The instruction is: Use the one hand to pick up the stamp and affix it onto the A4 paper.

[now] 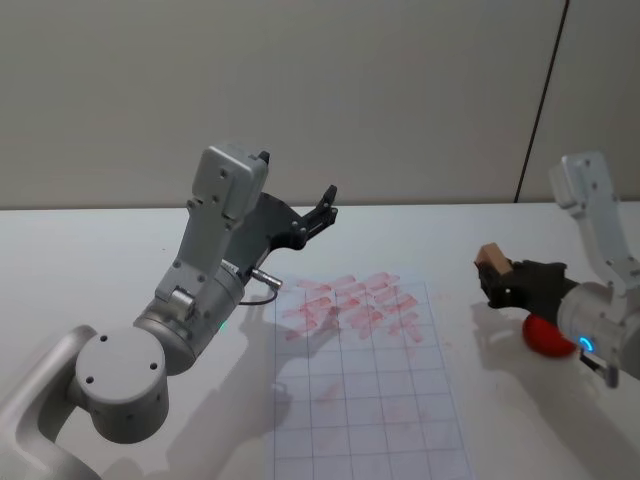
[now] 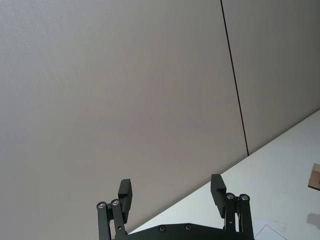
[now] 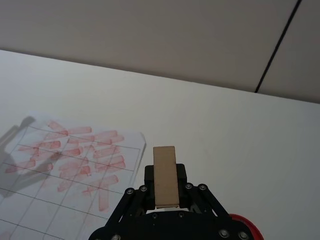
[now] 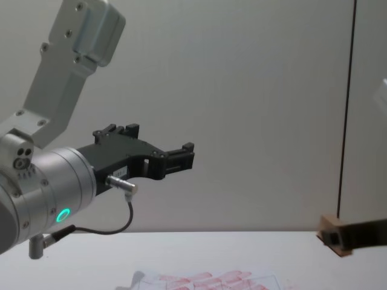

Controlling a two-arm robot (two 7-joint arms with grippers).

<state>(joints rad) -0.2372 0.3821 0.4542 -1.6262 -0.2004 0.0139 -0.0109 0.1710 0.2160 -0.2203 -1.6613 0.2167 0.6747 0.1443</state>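
Stamp point(image 1: 489, 258) is clamped in right hand point(image 1: 500, 278), at paper's point(image 1: 400, 420) three o'clock; should be lowered onto the table, away from the paper, and let go.

A lab-like test room: bare white table point(image 1: 420, 235) against plain panelled wall point(image 1: 300, 90).

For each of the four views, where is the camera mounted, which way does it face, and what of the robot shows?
Head: high, looking down at the white gridded A4 paper; both arms show.
Chest: low, looking across the table; the raised, open left gripper shows large.
Left wrist: aimed up at the wall past its own fingers.
Right wrist: looks over the right gripper, shut on the small wood-coloured stamp, toward the paper.
Head and right wrist share stamp and paper.
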